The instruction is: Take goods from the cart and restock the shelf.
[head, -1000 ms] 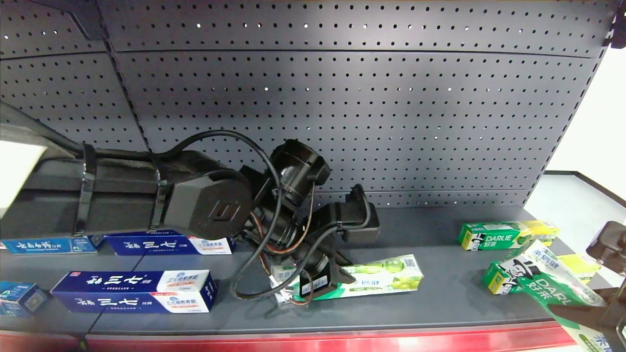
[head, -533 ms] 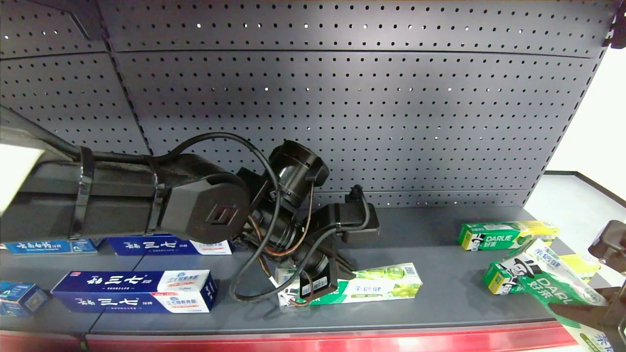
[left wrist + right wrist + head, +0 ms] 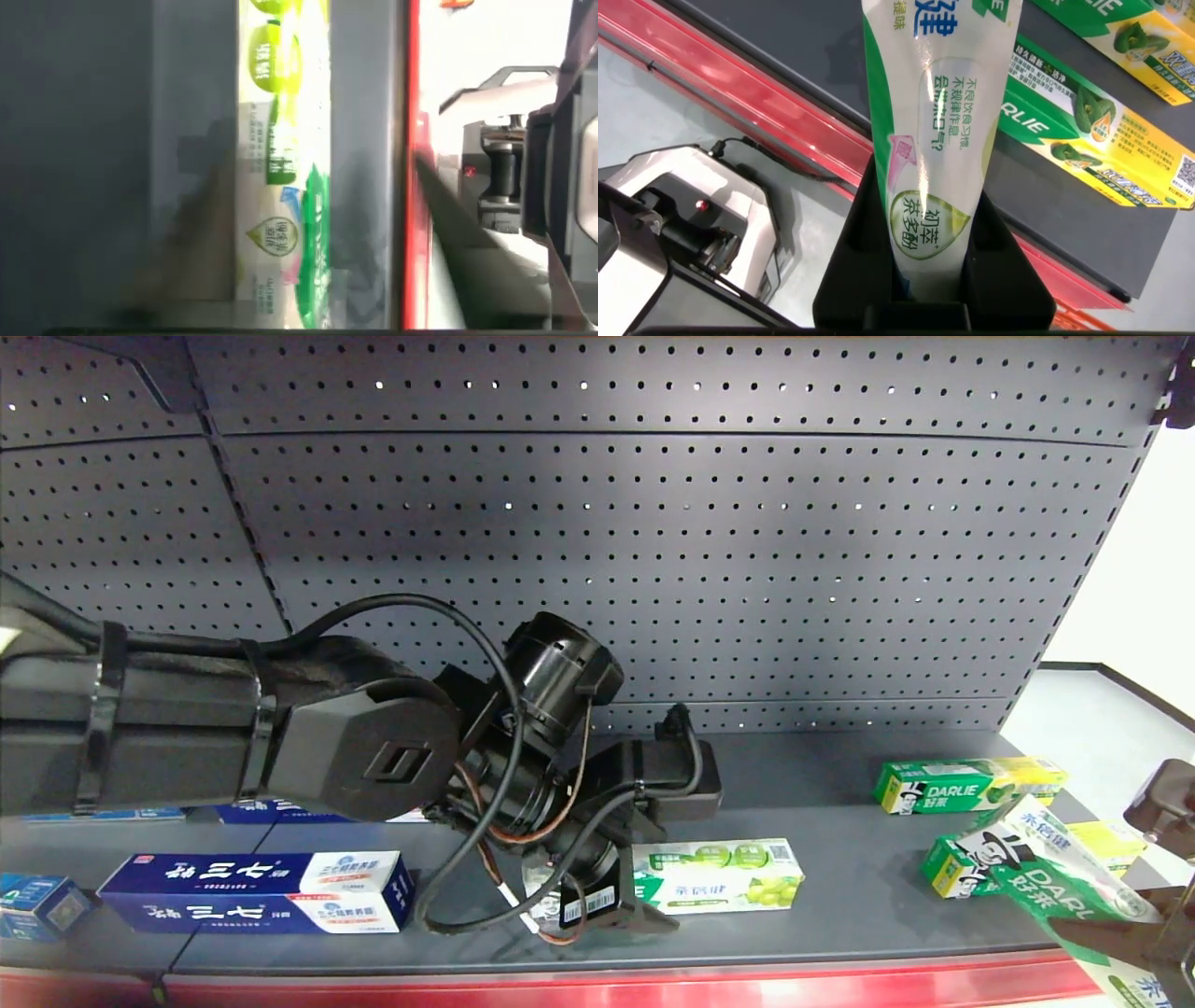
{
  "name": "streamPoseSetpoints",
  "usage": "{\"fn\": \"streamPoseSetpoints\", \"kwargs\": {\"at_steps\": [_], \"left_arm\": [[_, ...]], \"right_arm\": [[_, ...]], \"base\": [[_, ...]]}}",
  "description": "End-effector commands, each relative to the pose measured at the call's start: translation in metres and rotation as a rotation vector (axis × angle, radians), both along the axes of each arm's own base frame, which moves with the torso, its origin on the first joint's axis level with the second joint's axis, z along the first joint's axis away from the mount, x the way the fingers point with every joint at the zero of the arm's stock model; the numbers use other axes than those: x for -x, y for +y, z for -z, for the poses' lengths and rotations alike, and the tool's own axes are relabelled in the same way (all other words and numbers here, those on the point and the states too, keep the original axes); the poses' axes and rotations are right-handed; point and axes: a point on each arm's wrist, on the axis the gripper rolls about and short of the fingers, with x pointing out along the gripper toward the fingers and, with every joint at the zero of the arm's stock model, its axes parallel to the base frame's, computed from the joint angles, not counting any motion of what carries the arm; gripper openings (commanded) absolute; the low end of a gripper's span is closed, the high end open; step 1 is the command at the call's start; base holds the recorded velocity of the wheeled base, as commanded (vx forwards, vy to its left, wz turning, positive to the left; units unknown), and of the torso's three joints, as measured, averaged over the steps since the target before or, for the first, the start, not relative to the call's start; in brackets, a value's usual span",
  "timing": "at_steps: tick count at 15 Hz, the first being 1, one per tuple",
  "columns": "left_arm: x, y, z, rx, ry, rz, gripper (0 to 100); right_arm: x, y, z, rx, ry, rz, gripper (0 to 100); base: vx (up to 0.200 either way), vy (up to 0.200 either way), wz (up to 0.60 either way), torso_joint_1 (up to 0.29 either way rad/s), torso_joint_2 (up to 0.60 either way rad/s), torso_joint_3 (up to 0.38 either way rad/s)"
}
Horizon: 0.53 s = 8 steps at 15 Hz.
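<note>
A green and white toothpaste box (image 3: 728, 877) lies flat on the grey shelf (image 3: 840, 896), parallel to its front edge. My left gripper (image 3: 611, 905) sits over the box's left end, hiding part of it. The left wrist view looks down the same box (image 3: 280, 187), beside the shelf's red front edge (image 3: 409, 187). My right gripper (image 3: 1148, 933) is at the shelf's front right corner. It is shut on a green toothpaste box (image 3: 1046, 877) that sticks out up and to the left. In the right wrist view that box (image 3: 938, 121) runs out from between the right gripper (image 3: 934, 201).
Blue toothpaste boxes (image 3: 261, 891) lie at the left, one (image 3: 308, 814) partly behind my left arm. Green boxes (image 3: 971, 782) lie at the right and one (image 3: 1111, 845) behind the held box. A pegboard (image 3: 653, 569) backs the shelf. Bare shelf lies between the middle and right boxes.
My left gripper has shifted only slightly. The green and white box has swung from tilted to level with the shelf edge. The right arm has kept still.
</note>
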Motion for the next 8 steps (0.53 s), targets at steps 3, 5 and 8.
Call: {"fn": "streamPoseSetpoints", "kwargs": {"at_steps": [3,5,8], "left_arm": [[0.003,0.002,-0.006,0.020,-0.020,0.001,100],[0.002,0.003,-0.010,0.035,-0.028,-0.011,100],[-0.008,0.005,-0.021,0.083,-0.051,-0.067,100]], "right_arm": [[0.002,0.000,0.002,0.001,0.003,-0.002,0],[0.004,0.000,0.002,-0.001,0.002,-0.001,0],[0.006,-0.001,0.002,0.000,-0.003,-0.002,0]], "base": [[0.000,0.000,0.00,0.000,0.00,0.000],[0.000,0.000,0.00,0.000,0.00,0.000],[0.000,0.000,0.00,0.000,0.00,0.000]]}}
